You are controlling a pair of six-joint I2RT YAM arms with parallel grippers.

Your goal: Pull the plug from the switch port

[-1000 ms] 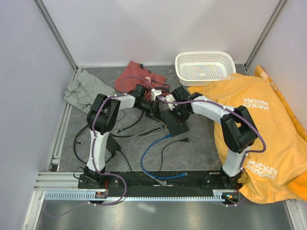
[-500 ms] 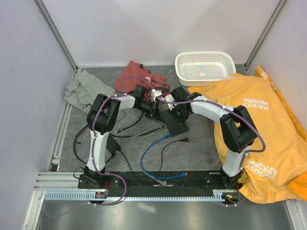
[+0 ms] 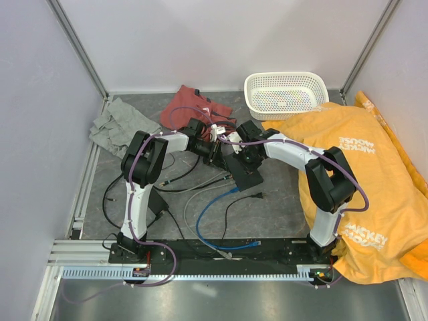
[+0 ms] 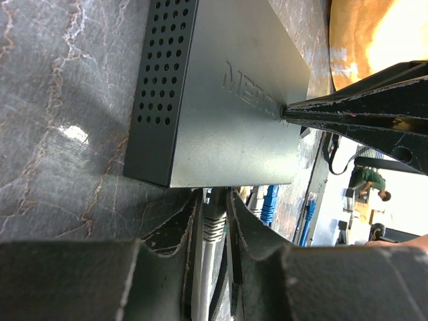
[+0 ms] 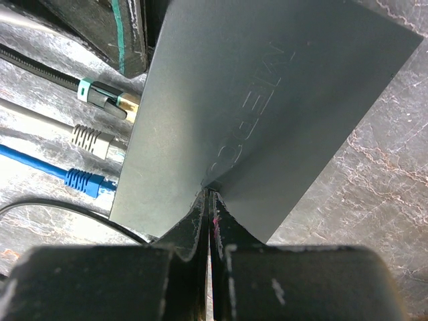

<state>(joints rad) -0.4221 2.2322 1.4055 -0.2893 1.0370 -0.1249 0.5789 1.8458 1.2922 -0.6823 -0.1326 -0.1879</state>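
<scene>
The switch (image 3: 243, 171) is a flat black box lying on the grey table between both arms. In the left wrist view its perforated side and top (image 4: 221, 100) show in the upper middle of the frame. My left gripper (image 4: 214, 217) is shut on a grey plug (image 4: 214, 224) that sits in a port on the switch's edge. My right gripper (image 5: 209, 197) is shut and empty, its tips pressing down on the switch's top (image 5: 267, 100). In the top view the left gripper (image 3: 215, 152) is at the switch's left end and the right gripper (image 3: 242, 159) is over it.
A black-and-teal plug (image 5: 107, 100), a grey plug (image 5: 90, 139) and a blue plug (image 5: 83, 180) lie at the switch's edge. Loose cables, one blue (image 3: 212, 208), trail toward the bases. A white basket (image 3: 285, 90), orange cloth (image 3: 364, 167), red cloth (image 3: 194, 103) and grey cloth (image 3: 124, 124) surround the work area.
Almost nothing differs. Both grippers and the switch stay where they were; the right arm has shifted very slightly.
</scene>
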